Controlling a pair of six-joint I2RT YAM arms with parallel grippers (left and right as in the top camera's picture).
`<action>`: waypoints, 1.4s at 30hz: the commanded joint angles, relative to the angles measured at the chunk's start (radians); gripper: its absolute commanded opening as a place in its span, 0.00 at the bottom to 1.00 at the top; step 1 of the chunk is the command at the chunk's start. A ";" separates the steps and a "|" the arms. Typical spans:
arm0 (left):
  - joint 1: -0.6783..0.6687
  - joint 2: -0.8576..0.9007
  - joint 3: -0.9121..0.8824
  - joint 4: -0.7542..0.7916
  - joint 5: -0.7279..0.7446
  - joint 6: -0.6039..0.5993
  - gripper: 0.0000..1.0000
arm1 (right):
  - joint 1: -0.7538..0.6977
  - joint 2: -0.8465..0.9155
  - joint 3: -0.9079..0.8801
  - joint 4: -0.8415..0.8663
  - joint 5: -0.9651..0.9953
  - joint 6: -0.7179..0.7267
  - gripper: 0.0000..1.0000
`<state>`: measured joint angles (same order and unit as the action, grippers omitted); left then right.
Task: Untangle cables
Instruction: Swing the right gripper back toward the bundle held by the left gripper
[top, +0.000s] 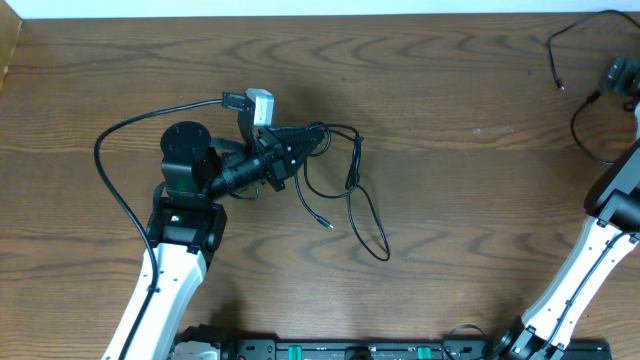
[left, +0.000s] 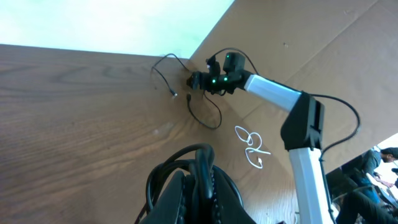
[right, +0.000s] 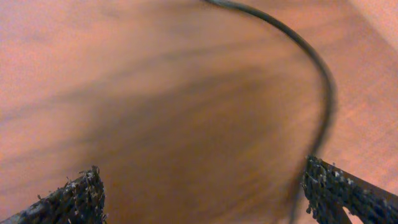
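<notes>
Overhead, and my left gripper (top: 292, 150) is out over the left half of the table (top: 450, 200), jaws pinched together on the tangle (top: 318, 132) of black cables. A grey wrist camera sits just behind the pinch. From the clamp, thin black loops spill to the right and trail toward the front edge, hanging above the wood.

Left wrist view agrees: my fingers (left: 186, 193) sit close together at the bottom of the shot, with black cable arching over them and running down between.

Over to my right gripper (top: 622, 76), up at the far right corner, well apart from the tangle. The right wrist view is blurred, but both pads (right: 74, 199) show at the bottom corners, spread wide with bare wood between them, so those jaws are open and hold nothing. A separate black cable (right: 317, 60) curves down to the right-hand pad; whether it touches, I cannot tell.

A white cord (left: 250, 146) lies coiled on the table near its right edge.
</notes>
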<state>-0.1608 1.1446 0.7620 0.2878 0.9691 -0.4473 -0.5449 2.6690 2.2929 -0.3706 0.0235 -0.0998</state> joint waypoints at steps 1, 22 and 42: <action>0.003 -0.002 0.027 0.005 0.005 -0.002 0.07 | 0.033 -0.229 0.006 0.006 -0.175 0.068 0.99; 0.002 0.003 0.027 -0.005 -0.121 -0.079 0.08 | 0.200 -0.872 0.006 -0.912 -0.770 0.188 0.99; 0.002 0.142 0.027 0.665 -0.036 -0.911 0.08 | 0.625 -0.847 -0.404 -1.060 -0.908 -0.323 0.99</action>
<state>-0.1600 1.2957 0.7712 0.9012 0.8795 -1.2304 0.0570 1.8153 1.9465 -1.4654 -0.8314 -0.3992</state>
